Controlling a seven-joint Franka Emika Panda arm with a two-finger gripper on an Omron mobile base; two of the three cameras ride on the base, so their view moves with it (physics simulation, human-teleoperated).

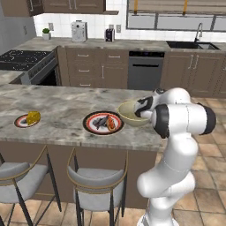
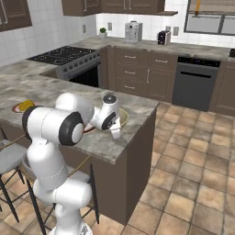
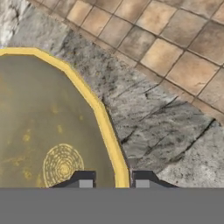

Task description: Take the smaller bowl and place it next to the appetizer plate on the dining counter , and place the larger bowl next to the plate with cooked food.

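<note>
The larger bowl (image 1: 129, 115), olive-beige with a yellow-gold rim, sits upright on the dining counter (image 1: 62, 101), just right of the plate with cooked food (image 1: 103, 122). My gripper (image 1: 141, 111) reaches down onto the bowl's right rim. In the hand view the bowl (image 3: 48, 122) shows its yellow motif, and my gripper (image 3: 113, 183) has one fingertip inside the rim and one outside, close on it. The appetizer plate (image 1: 27, 119) with a yellow wedge lies at the counter's left end. The smaller bowl is out of view.
Two grey stools (image 1: 95, 185) stand against the counter's brown front panel. The counter's right end (image 2: 137, 120) drops to the tiled floor (image 2: 193, 151) just past the bowl. Cabinets and sink line the back wall, the stove the left wall.
</note>
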